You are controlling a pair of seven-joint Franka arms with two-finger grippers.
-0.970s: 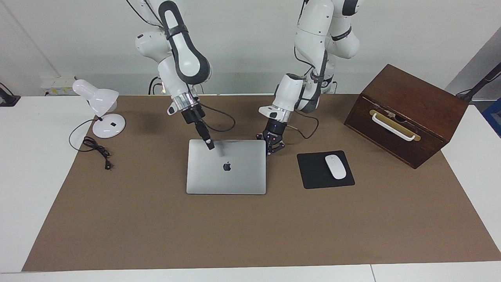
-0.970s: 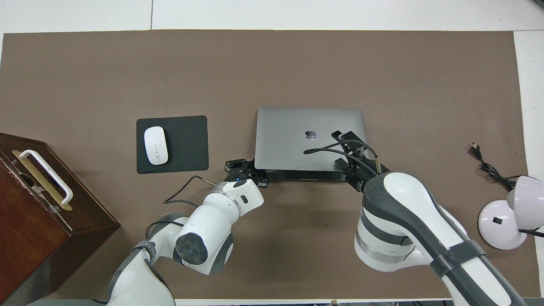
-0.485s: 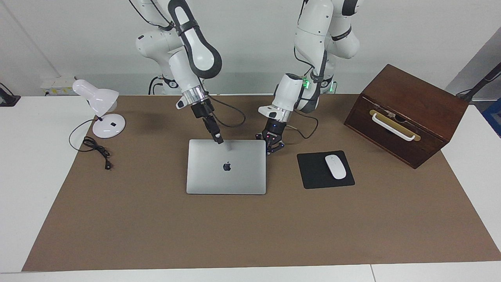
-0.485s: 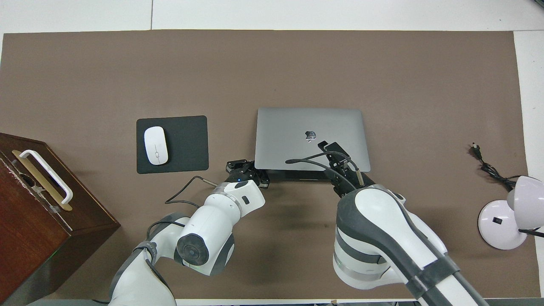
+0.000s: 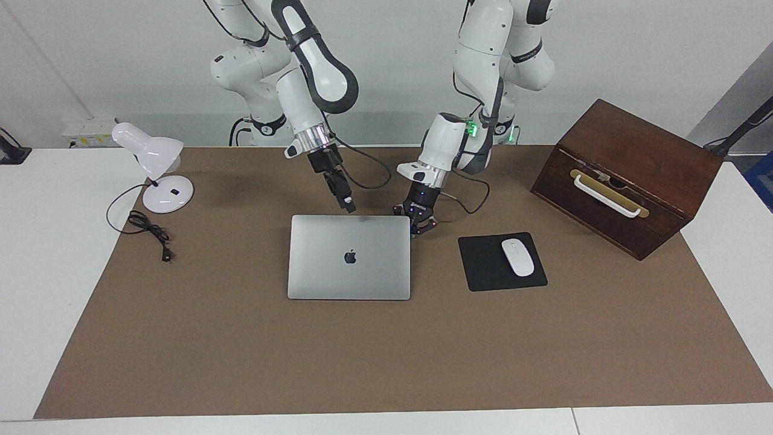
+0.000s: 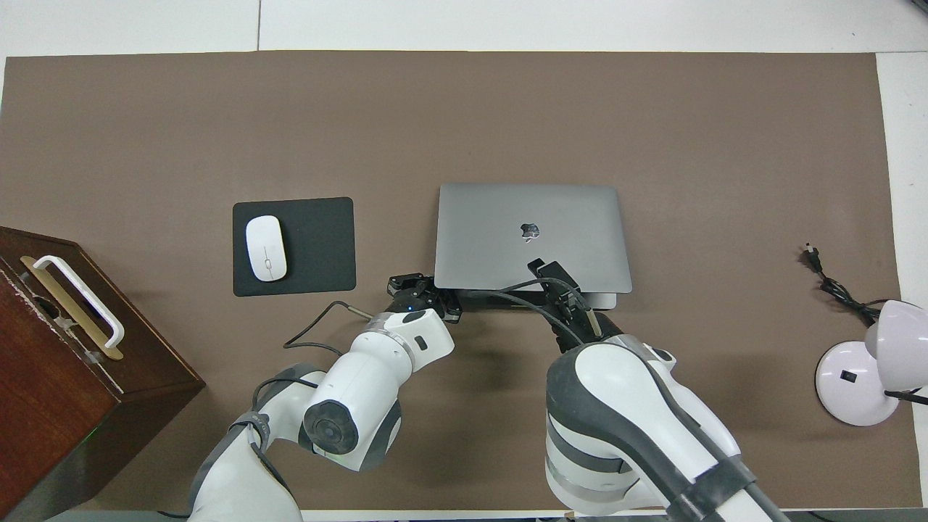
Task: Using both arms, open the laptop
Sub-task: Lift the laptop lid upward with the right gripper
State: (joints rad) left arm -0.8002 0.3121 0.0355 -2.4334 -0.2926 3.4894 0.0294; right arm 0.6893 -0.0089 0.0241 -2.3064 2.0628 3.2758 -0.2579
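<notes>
Left tool (image 5: 415, 228) pressed together at laptop (image 5: 349, 266) corner; right tool's state unclear

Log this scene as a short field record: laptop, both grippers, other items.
laptop: thin silver-grey rectangular laptop, lid partly open, logo up
left gripper: left gripper shut, low at the laptop's corner nearest the robots, toward the left arm's end
right gripper: right gripper raised over the laptop's edge nearer the robots
other items: white mouse on black mouse pad; brown wooden box; white desk lamp

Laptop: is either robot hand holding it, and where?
Right gripper hangs over the laptop's edge nearest the robots, holding nothing. Left gripper is shut at its corner; grip cannot be told.
</notes>
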